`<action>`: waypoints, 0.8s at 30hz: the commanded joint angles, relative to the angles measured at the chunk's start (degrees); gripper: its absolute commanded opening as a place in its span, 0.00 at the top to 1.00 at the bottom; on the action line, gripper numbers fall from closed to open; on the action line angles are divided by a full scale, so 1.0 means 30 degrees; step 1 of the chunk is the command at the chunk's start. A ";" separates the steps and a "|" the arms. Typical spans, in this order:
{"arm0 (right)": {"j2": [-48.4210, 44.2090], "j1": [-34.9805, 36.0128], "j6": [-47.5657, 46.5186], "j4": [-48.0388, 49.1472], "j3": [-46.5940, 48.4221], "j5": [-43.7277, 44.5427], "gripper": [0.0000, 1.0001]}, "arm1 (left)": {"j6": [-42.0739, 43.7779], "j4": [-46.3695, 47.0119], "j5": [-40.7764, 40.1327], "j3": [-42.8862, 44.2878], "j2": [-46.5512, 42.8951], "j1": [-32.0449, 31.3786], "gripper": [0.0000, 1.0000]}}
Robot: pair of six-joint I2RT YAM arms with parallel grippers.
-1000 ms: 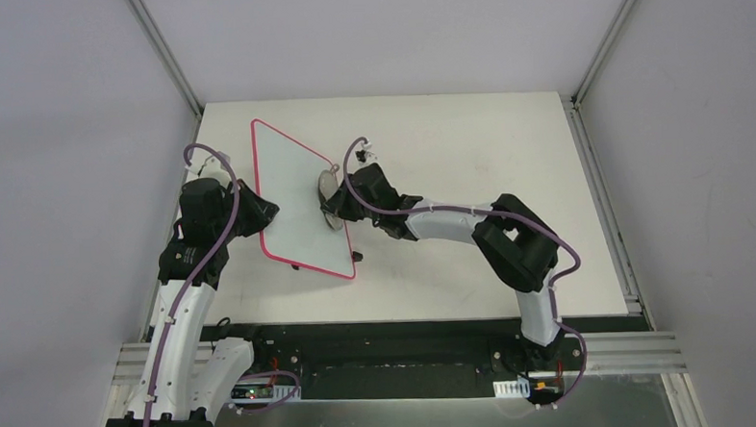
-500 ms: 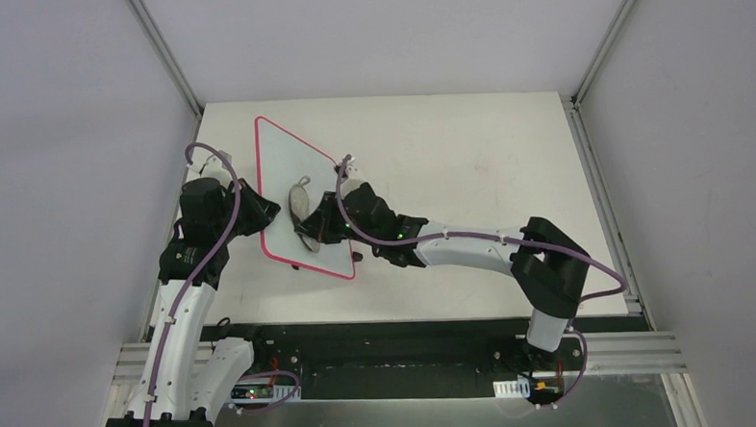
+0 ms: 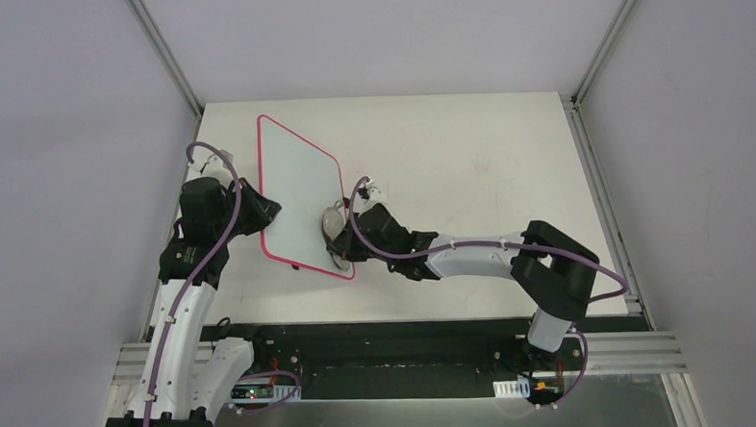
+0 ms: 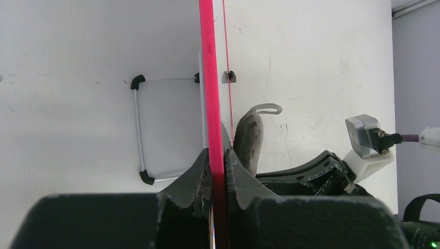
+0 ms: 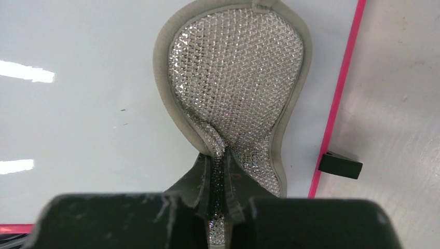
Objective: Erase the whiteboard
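The whiteboard, white with a thin pink frame, stands tilted up on the left part of the table. Its face shows no writing in the right wrist view. My left gripper is shut on the board's left frame edge, the jaws pinching the pink rim. My right gripper is shut on a grey mesh pad. It presses the pad flat against the board's face near the lower right corner. The pad shows edge-on beside the board in the left wrist view.
A thin wire stand with black corners lies on the table behind the board. A small black tab sits just outside the pink frame. Grey walls and metal rails bound the white table.
My right gripper swept the pad from the board's right edge leftwards across its face, then back down to the lower right corner. The left gripper kept its hold; the board shifted slightly.
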 commanded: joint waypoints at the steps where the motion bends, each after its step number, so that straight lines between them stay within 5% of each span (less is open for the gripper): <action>1: -0.0346 0.1693 -0.1315 -0.2556 0.2916 -0.0199 1.00 | 0.2616 -0.3985 0.1087 -0.1630 0.1261 -0.0773 1.00; 9: 0.0421 0.1965 -0.2850 -0.2971 0.5834 -0.0374 1.00 | 0.2638 -0.4070 0.0987 -0.1601 0.1447 -0.0766 1.00; 19: 0.0772 0.0285 -0.0316 -0.1085 0.0907 -0.0872 1.00 | 0.2586 -0.4117 0.1058 -0.1530 0.1356 -0.0766 1.00; 24: 0.0646 0.0311 -0.0376 -0.1334 0.1117 -0.0989 1.00 | 0.2587 -0.4203 0.1098 -0.1455 0.1421 -0.0773 1.00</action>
